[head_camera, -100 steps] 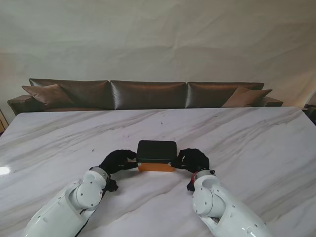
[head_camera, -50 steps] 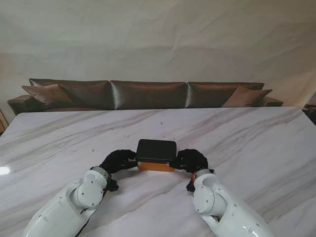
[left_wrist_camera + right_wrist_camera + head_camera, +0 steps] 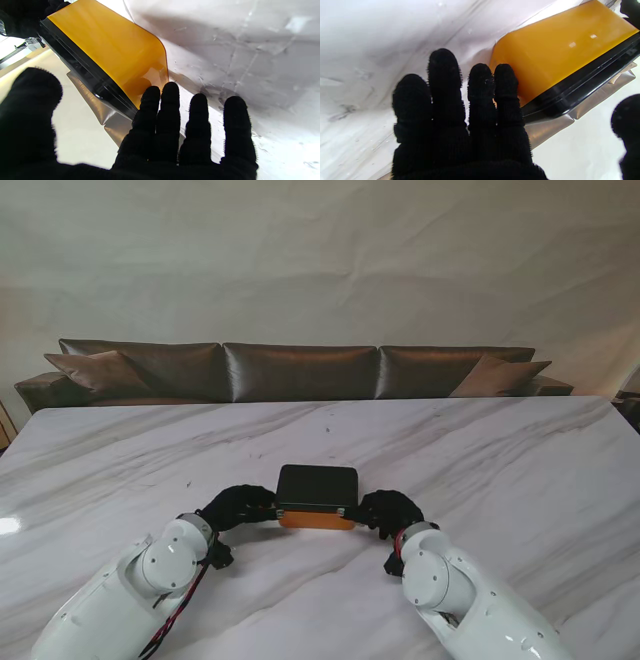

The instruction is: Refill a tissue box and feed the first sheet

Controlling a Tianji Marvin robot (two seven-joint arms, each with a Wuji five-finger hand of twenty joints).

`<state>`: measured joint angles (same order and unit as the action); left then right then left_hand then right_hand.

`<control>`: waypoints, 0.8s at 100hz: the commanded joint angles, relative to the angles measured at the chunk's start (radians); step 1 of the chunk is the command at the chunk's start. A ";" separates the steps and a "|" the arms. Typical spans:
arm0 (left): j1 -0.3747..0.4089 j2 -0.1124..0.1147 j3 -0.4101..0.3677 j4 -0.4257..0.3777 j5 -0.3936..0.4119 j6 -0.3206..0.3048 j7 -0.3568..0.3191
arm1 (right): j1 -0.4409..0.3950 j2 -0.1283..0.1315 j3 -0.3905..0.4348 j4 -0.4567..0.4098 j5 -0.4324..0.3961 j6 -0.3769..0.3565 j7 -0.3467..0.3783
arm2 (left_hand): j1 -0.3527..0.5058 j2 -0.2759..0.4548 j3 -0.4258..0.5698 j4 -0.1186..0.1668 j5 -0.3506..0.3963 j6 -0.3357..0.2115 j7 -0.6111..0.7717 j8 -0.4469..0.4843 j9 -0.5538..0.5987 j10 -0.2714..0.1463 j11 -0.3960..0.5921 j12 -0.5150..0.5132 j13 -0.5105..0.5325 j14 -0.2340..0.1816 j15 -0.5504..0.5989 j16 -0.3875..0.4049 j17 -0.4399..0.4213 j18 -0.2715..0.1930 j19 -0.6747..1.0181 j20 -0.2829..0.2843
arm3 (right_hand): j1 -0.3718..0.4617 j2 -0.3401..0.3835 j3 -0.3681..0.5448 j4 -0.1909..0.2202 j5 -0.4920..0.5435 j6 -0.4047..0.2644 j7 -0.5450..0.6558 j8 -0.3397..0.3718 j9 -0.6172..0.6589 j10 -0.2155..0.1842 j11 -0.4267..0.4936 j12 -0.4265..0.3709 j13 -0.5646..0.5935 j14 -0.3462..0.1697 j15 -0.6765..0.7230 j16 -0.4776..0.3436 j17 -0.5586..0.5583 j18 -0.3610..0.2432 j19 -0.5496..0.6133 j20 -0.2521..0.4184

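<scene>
The tissue box (image 3: pixel 317 495) sits on the marble table (image 3: pixel 500 460) directly between the two hands, its black lid uppermost and its orange base (image 3: pixel 107 47) showing along the side nearer to me. The left hand (image 3: pixel 238 506) is at one short end and the right hand (image 3: pixel 388 508) at the other, so the box is bracketed from both sides. That looks like a two-handed grip for lifting the lid off or raising the whole box before refilling.

In the left wrist view, the left hand's fingers (image 3: pixel 170 100) reach the corner of the orange base, with the thumb spread wide on the lid side. In the right wrist view, the right hand's fingers (image 3: pixel 505 82) likewise meet the base's end, the thumb standing apart over the black lid (image 3: pixel 582 85). Both hands are fairly open, fingers nearly straight. They appear to press against the box ends, but whether either truly holds it I cannot tell.

The box seems tilted or slightly raised in the wrist views, though the stand view does not settle that. No tissue pack or loose sheet is visible anywhere.

Beyond the hands the marble surface runs to its far edge, where a dark brown sofa (image 3: pixel 300 370) with cushions stands against a pale backdrop. Nothing lies between the hands and the box to hinder them.
</scene>
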<state>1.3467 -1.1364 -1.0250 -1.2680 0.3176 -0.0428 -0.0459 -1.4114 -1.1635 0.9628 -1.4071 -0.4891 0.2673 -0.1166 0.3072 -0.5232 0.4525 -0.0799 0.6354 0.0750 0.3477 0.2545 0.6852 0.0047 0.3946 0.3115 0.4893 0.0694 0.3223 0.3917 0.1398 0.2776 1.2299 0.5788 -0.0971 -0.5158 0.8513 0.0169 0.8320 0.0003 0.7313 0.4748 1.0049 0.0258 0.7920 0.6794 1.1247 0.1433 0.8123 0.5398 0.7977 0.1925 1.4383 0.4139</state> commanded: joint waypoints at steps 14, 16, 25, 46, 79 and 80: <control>0.010 -0.005 -0.003 0.008 -0.022 0.043 -0.033 | 0.007 -0.002 0.009 0.003 0.010 0.019 0.022 | 0.014 0.081 -0.184 -0.022 0.023 -0.074 -0.007 -0.012 -0.011 0.006 -0.011 -0.005 0.061 0.143 0.089 0.041 0.025 0.053 -0.161 -0.020 | -0.070 0.052 0.033 -0.009 0.074 -0.036 0.015 0.025 0.062 0.017 0.028 0.033 0.064 0.053 0.027 0.017 0.047 -0.002 0.060 0.020; 0.007 -0.005 -0.003 0.010 -0.025 0.046 -0.033 | 0.008 -0.002 0.010 0.003 0.012 0.020 0.024 | 0.013 0.093 -0.186 -0.021 0.024 -0.074 -0.005 -0.011 -0.008 0.005 -0.009 -0.004 0.063 0.144 0.091 0.042 0.027 0.052 -0.159 -0.019 | -0.068 0.057 0.035 -0.007 0.078 -0.039 0.017 0.026 0.065 0.016 0.029 0.034 0.065 0.052 0.029 0.018 0.047 -0.001 0.063 0.020; -0.007 -0.008 0.000 0.022 -0.043 0.059 -0.042 | 0.017 -0.004 0.013 0.010 0.021 0.022 0.027 | 0.119 0.177 -0.410 0.016 0.014 -0.077 0.016 0.001 -0.004 0.008 0.010 0.006 0.065 0.147 0.106 0.056 0.030 0.049 -0.143 -0.013 | -0.047 0.069 0.031 0.006 0.097 -0.045 0.021 0.036 0.079 0.017 0.036 0.043 0.067 0.057 0.046 0.021 0.045 0.003 0.080 0.020; -0.042 -0.014 0.018 0.053 -0.059 0.066 -0.046 | 0.053 -0.011 0.004 0.043 0.038 0.028 0.024 | 0.153 0.207 -0.465 0.033 -0.003 -0.108 0.150 0.101 0.027 -0.008 0.112 0.069 0.087 0.131 0.144 0.090 0.046 0.045 -0.120 -0.001 | 0.026 0.057 0.023 0.010 0.130 -0.063 0.033 0.048 0.109 0.012 0.050 0.055 0.082 0.055 0.067 0.023 0.052 0.005 0.104 0.021; -0.085 -0.030 0.057 0.120 -0.091 0.063 -0.035 | 0.086 -0.018 -0.025 0.097 0.040 0.020 0.010 | 0.175 0.253 -0.425 0.079 -0.038 -0.188 0.456 0.389 0.084 -0.053 0.317 0.286 0.140 0.114 0.284 0.223 0.078 0.036 -0.066 0.026 | 0.227 0.089 -0.052 0.055 0.161 -0.115 0.058 0.066 0.146 -0.017 0.068 0.070 0.110 0.043 0.090 0.015 0.072 -0.005 0.131 0.015; -0.087 -0.031 0.058 0.122 -0.091 0.063 -0.034 | 0.086 -0.018 -0.026 0.097 0.040 0.020 0.009 | 0.176 0.253 -0.420 0.083 -0.039 -0.191 0.467 0.401 0.086 -0.055 0.325 0.294 0.142 0.114 0.292 0.230 0.080 0.034 -0.062 0.028 | 0.237 0.088 -0.056 0.058 0.161 -0.116 0.059 0.067 0.147 -0.018 0.068 0.070 0.110 0.042 0.090 0.014 0.072 -0.006 0.132 0.015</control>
<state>1.2480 -1.1560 -0.9820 -1.1781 0.2291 0.0149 -0.0614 -1.3224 -1.1771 0.9413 -1.3184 -0.4434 0.2913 -0.1161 0.4704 -0.2952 0.0195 -0.0375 0.6362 -0.0543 0.7470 0.5929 0.7376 -0.0028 0.6592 0.5596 0.5295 0.0385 0.5737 0.6051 0.2048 0.2924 1.2689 0.6074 0.0601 -0.4472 0.7960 0.0221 0.9589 -0.0653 0.7671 0.5307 1.1177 0.0409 0.8289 0.7207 1.1886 0.1544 0.8614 0.5508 0.8495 0.2130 1.5064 0.4155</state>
